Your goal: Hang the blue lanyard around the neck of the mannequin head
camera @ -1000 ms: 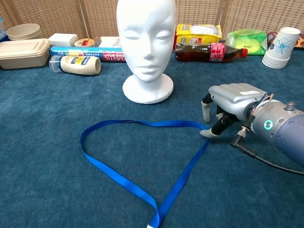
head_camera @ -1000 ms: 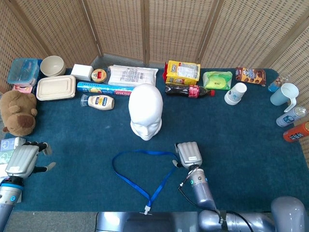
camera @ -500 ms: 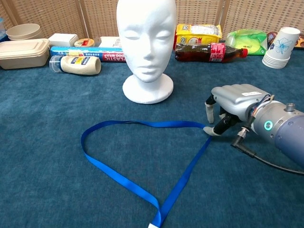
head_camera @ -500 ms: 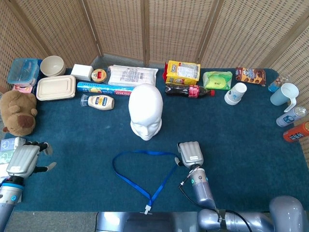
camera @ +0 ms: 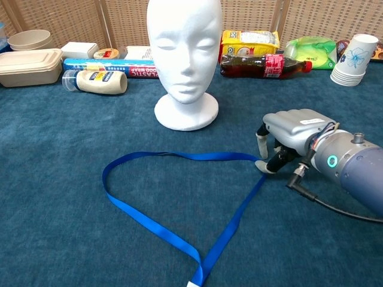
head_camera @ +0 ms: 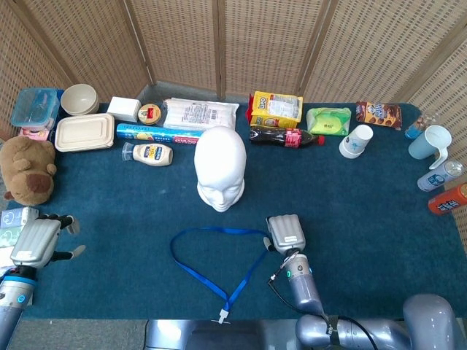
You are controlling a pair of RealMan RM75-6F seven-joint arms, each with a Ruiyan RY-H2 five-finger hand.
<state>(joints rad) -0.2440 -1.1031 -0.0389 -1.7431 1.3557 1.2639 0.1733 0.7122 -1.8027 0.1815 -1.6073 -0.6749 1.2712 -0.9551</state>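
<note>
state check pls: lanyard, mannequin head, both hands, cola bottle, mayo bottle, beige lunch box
blue lanyard: flat on the table in an open loop, not on the head
mannequin head: upright, neck bare
right hand: low at the loop's right edge, fingertip on the strap, no clear grip
left hand: at the table's left edge, holding nothing
cola bottle: lying on its side, capped
mayo bottle: lying on its side
lunch box: lid on

You get bright, even, diffuse light in both views, only soft shadows beneath the head (camera: pixel 184 57) and right hand (camera: pixel 286 134), sharp focus throughout, no glare, and slight wide-angle bending at the edges.
</note>
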